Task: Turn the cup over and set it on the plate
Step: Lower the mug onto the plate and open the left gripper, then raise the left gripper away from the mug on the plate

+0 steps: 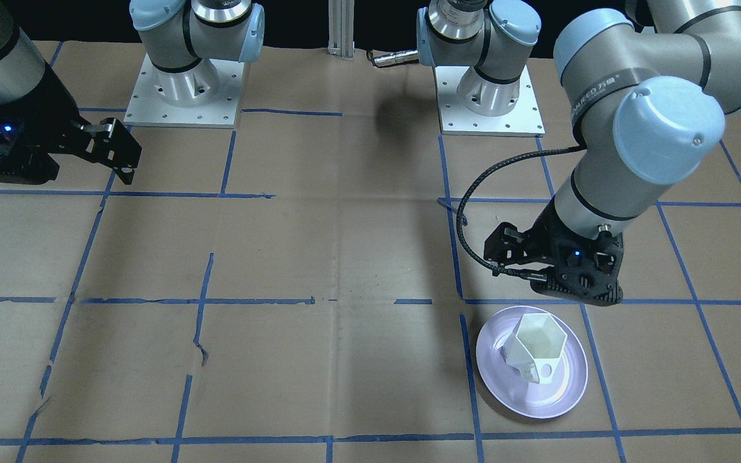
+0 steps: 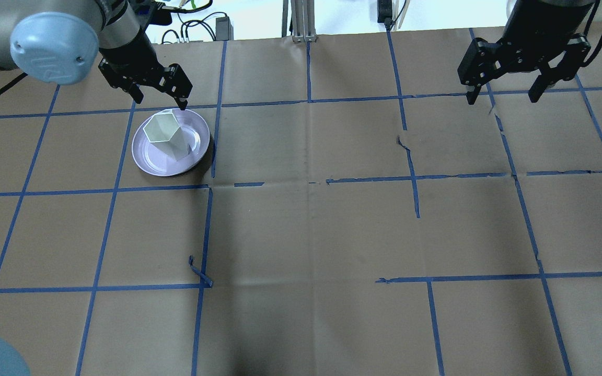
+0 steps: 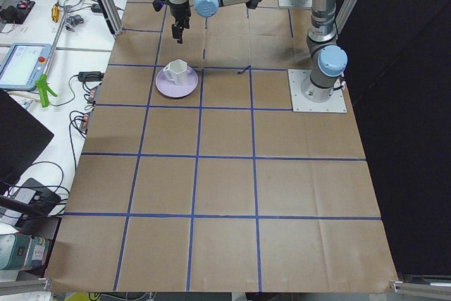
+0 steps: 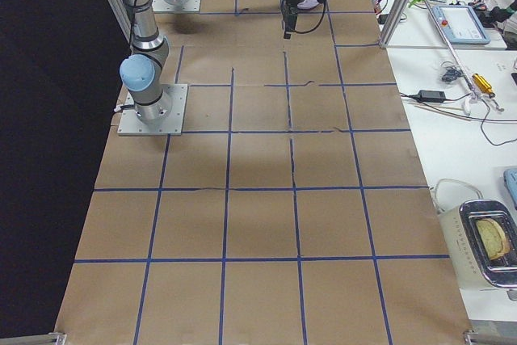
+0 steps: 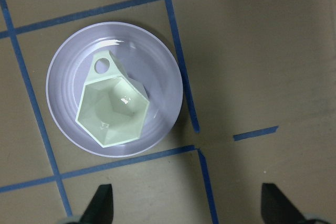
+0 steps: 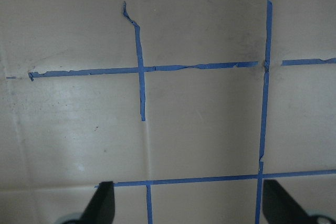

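Note:
The white faceted cup [image 2: 165, 136] stands upright, mouth up, on the pale lavender plate [image 2: 147, 156] at the table's left side. It also shows in the front view [image 1: 533, 347] on the plate [image 1: 563, 395], in the left wrist view [image 5: 113, 106] on the plate [image 5: 163, 66], and in the left side view [image 3: 176, 72]. My left gripper [image 2: 157, 99] is open and empty, raised above the plate's far edge. My right gripper [image 2: 505, 96] is open and empty, high over the far right of the table.
Brown paper with a blue tape grid covers the table [image 2: 311, 219]. Both arm bases [image 1: 184, 83] stand at the robot's side. A loose curl of tape [image 2: 199, 274] lies near the middle left. A bench with tools and cables runs along the table's far side.

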Robot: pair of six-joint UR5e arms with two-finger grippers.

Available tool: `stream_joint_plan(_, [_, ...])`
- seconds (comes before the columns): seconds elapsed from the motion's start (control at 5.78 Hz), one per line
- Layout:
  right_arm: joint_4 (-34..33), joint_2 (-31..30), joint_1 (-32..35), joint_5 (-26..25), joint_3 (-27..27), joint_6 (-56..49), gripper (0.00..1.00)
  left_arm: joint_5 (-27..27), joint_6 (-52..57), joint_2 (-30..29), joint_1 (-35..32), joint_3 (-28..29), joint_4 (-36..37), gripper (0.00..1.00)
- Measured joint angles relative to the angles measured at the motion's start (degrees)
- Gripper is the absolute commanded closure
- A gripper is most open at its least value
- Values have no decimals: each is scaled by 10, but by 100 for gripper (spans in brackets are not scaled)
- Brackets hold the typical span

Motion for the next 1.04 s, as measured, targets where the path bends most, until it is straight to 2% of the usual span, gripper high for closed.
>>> stream_joint_plan(0.35, [0, 0, 0, 0, 0, 0, 0, 0, -44, 65, -14, 0, -83, 2])
stream_joint_plan(0.69, [0, 0, 0, 0, 0, 0, 0, 0, -100, 112, -24, -35, -92, 2])
stream_joint_plan(1.04, [0, 0, 0, 0, 0, 0, 0, 5, -116, 121, -39, -50, -78, 2])
